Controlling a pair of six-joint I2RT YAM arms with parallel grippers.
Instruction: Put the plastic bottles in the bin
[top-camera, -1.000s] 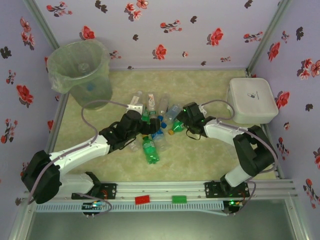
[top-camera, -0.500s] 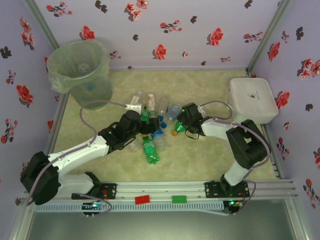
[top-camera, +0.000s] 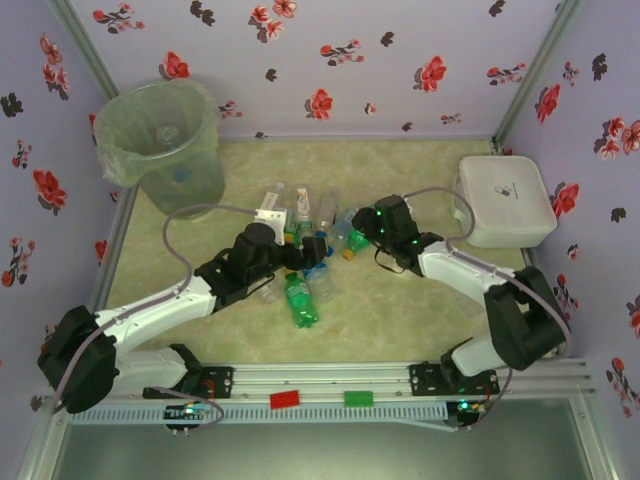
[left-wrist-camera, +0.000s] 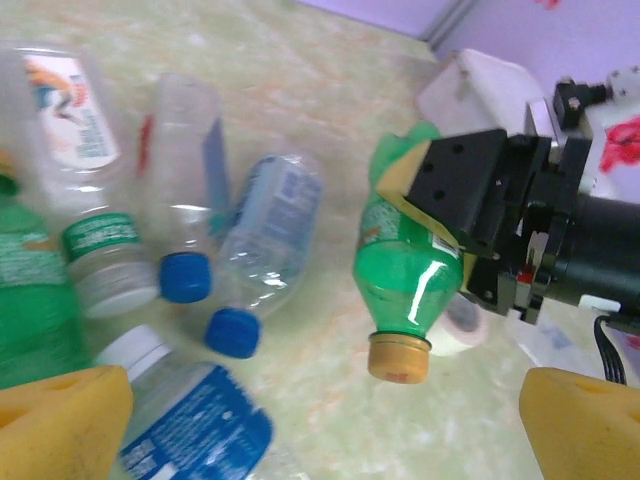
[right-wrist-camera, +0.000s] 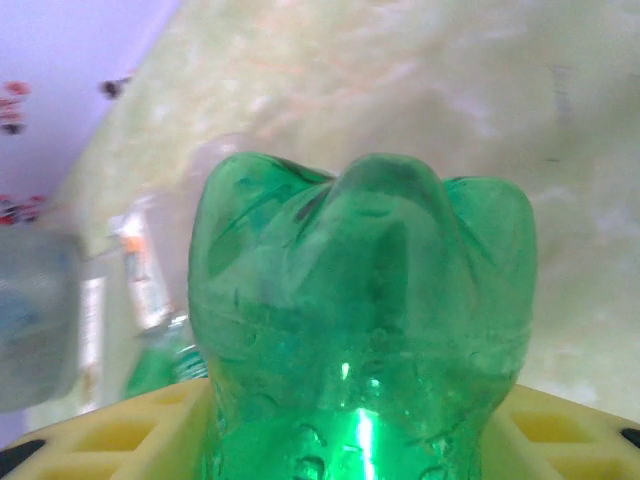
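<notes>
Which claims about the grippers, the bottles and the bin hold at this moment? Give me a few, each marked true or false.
1. The right gripper is shut on a green bottle with a yellowish cap. True.
2. The left gripper grips a blue-capped bottle. False: its jaws stand open over the pile of bottles, holding nothing.
3. The bin stands in the table's far left corner. True.
4. Every bottle is already in the bin. False: the pile lies on the table between the arms.
5. The white box stands open. False: it is closed.
</notes>
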